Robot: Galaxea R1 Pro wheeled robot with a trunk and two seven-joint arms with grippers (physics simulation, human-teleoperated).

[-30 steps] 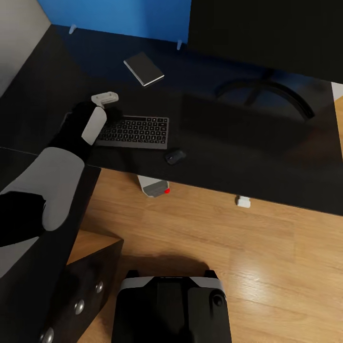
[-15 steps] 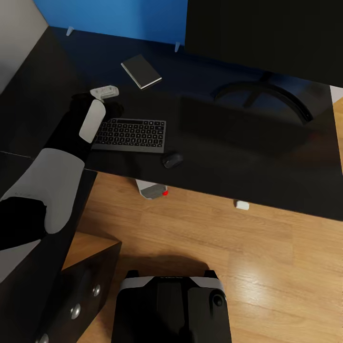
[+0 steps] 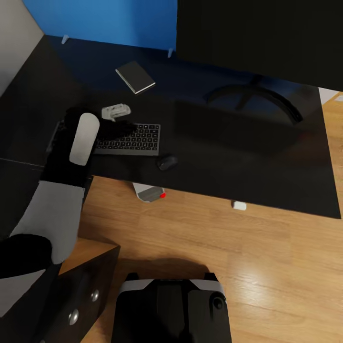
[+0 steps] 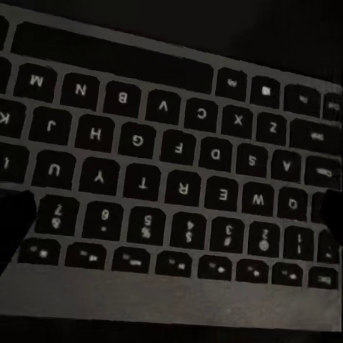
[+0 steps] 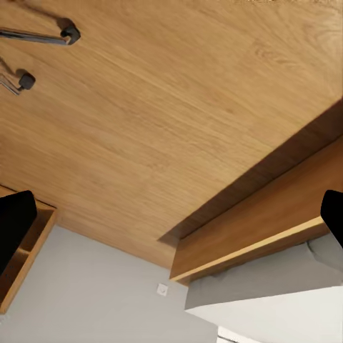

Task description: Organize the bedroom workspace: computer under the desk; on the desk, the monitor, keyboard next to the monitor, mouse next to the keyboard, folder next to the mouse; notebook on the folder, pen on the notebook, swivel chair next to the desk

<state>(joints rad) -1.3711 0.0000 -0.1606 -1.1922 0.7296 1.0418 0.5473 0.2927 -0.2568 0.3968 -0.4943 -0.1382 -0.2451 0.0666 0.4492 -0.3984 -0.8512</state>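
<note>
1. Left gripper (image 3: pixel 119 127) hovers over the keyboard (image 3: pixel 127 139), fingers spread wide at either end — probably lining up to grasp it.
2. Right gripper (image 5: pixel 171 214) hangs open, idle, facing wood floor (image 5: pixel 179 93).
3. Keyboard lies on the black desk (image 3: pixel 267 181) beside the monitor (image 3: pixel 257 38); mouse (image 3: pixel 166 163) just beside it, notebook (image 3: pixel 135 77) farther back, computer (image 3: pixel 148 193) underneath.

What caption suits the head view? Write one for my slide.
Left pincer poised over the keyboard on the black desk, mouse beside it.

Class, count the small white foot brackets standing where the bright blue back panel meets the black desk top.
2: one white bracket towards the desk's left end, another beside the large black monitor. The monitor may hide more.
</note>
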